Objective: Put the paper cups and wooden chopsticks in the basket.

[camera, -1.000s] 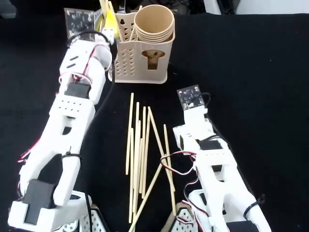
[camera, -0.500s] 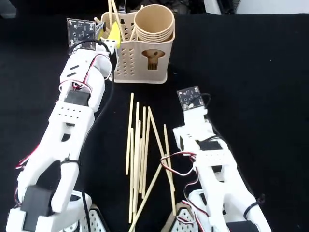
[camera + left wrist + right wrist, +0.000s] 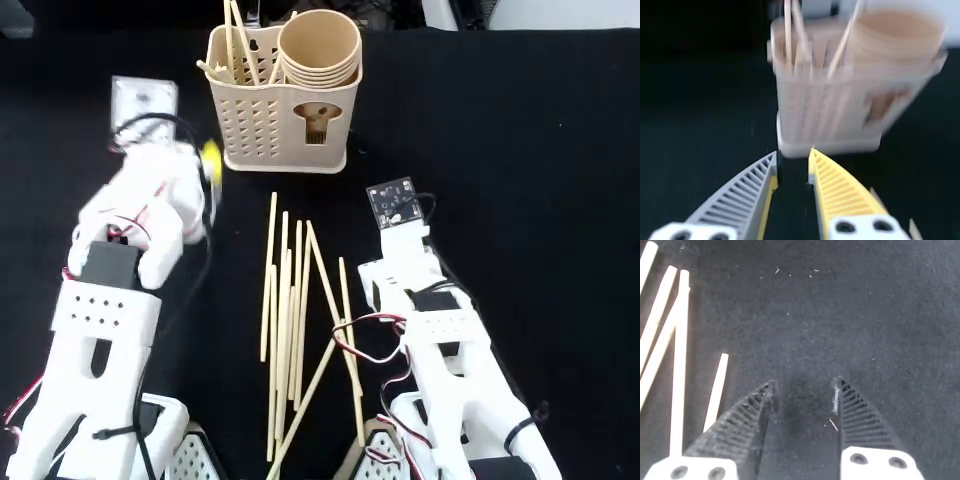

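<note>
My left gripper [image 3: 792,155] has pulled back from the basket [image 3: 262,130]. A second ago it was up at the rim of the left compartment; now it sits clear of it over the black table [image 3: 520,150], jaws parted a small way with nothing between them. I read that as a drop done: the chopsticks in the basket [image 3: 235,40] stand leaning in that left compartment, and the paper cups [image 3: 320,45] are stacked in the right compartment beside them. So the cups look finished and the sticks are only partly in.

Out from the basket, the loose chopsticks [image 3: 285,300] lie in a rough bundle on the cloth between the two arms, a few crossing near the low end. That's the work left, and I'd guess several more trips.

The right gripper [image 3: 802,385] is low over bare cloth just beside that bundle, jaws moderately open, holding nothing, touching no stick.
</note>
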You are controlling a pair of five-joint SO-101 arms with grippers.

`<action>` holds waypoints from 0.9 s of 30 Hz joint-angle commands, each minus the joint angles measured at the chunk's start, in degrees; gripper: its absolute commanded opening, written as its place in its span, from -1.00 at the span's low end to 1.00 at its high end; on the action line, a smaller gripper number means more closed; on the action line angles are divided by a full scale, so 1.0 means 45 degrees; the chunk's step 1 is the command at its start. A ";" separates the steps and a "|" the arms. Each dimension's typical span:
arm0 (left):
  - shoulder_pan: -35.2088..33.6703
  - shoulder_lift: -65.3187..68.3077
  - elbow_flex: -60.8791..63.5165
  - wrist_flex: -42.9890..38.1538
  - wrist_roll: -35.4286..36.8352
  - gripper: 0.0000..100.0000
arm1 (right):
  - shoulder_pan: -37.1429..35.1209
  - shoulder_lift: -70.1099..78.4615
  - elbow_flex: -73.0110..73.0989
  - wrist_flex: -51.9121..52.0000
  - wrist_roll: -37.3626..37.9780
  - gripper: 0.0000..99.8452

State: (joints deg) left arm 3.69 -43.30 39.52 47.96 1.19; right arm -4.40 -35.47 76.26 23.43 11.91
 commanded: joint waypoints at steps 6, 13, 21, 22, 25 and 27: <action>0.1241 0.0781 0.3389 0.1231 0.0098 -0.60 | -0.0117 -0.0264 0.0010 -0.0137 0.0000 -0.62; 0.0674 0.0899 0.4581 0.1035 -0.0020 -0.60 | -0.0117 -0.0303 -0.0440 0.0957 0.0020 -0.61; -0.1788 0.0899 0.5851 -0.1543 0.0078 -0.60 | -0.3048 0.0166 -0.3761 0.6408 0.0039 -0.60; -0.2002 0.0899 0.6261 -0.2090 0.0078 -0.60 | -0.3575 0.0400 -0.4015 0.6935 0.0039 -0.58; -0.2178 0.0801 0.7258 -0.3419 0.0078 -0.60 | -0.4806 0.1162 -0.4444 0.7775 -0.0039 -0.45; -0.2159 0.0801 0.7551 -0.3868 0.0078 -0.60 | -0.5314 0.1631 -0.4425 0.7795 -0.0078 -0.42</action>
State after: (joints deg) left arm -5.36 -39.16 72.57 34.42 1.19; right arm -24.79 -30.20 59.47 57.10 12.00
